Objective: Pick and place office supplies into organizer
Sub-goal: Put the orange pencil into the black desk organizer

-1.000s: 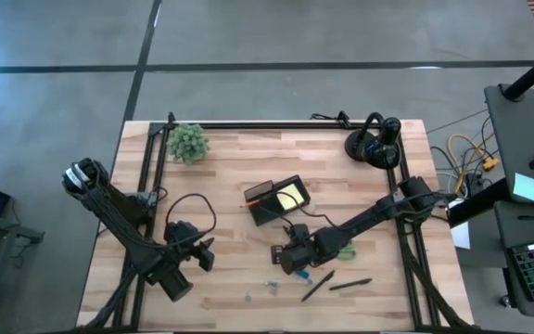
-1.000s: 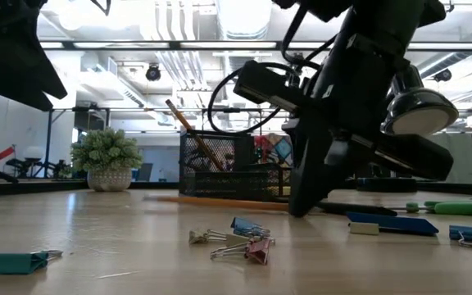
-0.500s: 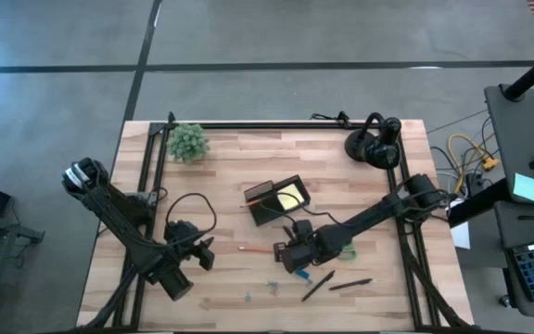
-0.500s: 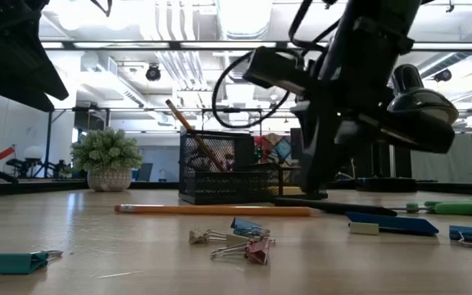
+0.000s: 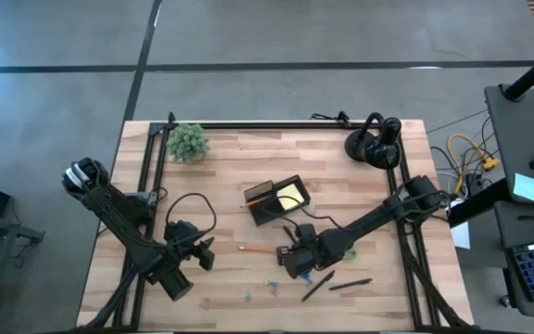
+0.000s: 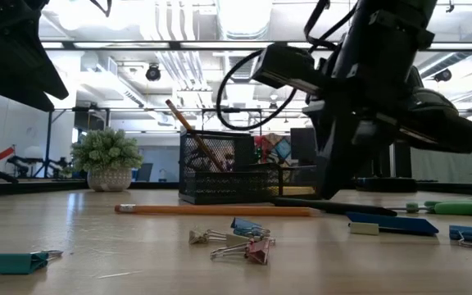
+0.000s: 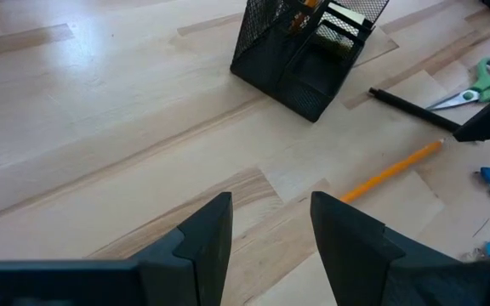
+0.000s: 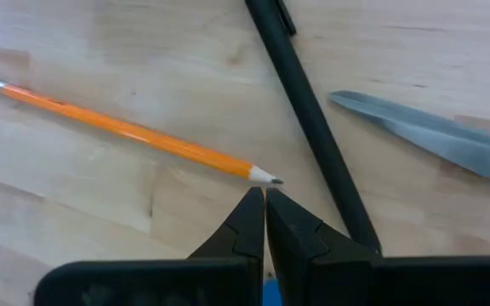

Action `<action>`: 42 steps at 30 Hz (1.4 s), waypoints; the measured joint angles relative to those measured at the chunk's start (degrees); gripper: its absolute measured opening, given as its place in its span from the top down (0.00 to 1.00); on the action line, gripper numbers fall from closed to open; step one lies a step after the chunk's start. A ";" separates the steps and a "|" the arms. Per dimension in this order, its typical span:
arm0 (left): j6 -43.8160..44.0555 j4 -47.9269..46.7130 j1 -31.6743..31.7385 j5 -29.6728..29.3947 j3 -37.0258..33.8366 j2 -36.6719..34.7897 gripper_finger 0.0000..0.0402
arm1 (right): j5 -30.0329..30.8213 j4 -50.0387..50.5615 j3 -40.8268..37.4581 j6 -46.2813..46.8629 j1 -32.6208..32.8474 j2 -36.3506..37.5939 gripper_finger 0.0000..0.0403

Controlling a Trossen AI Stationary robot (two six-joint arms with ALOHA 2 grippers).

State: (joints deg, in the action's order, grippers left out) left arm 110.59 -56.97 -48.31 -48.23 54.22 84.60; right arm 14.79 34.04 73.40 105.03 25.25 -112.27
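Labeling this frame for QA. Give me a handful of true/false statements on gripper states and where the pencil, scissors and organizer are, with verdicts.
1. The right gripper is shut, with nothing between its fingers. True.
2. The orange pencil is held in the right gripper. False: it lies flat on the table, its sharpened tip just ahead of the closed fingertips.
3. The left gripper is open and holds nothing. True.
4. The organizer is empty. False: a yellow sticky-note pad and an orange pencil already sit inside it.
5. A black pen lies beside the loose pencil's tip. True.
6. The scissors are in the organizer. False: they lie on the table.
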 joint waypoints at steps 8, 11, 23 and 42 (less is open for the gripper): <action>0.00 0.15 0.00 0.00 0.00 0.00 0.63 | 0.16 -2.17 -0.35 0.16 -0.04 -0.22 0.98; -0.01 0.33 0.00 0.00 0.00 0.00 0.63 | 0.35 -2.14 -0.35 0.04 -0.04 -0.22 0.98; -0.02 0.61 0.00 0.00 0.00 0.00 0.63 | 0.38 -5.14 -1.64 -0.35 -0.41 -0.26 0.98; 0.00 1.24 0.00 0.05 -0.15 0.00 0.63 | 1.73 -4.63 -0.84 -2.39 -1.28 0.12 0.98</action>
State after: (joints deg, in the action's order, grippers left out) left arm 110.58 -55.73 -48.31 -48.18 54.06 84.60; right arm 16.52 29.41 72.57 102.64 23.97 -112.15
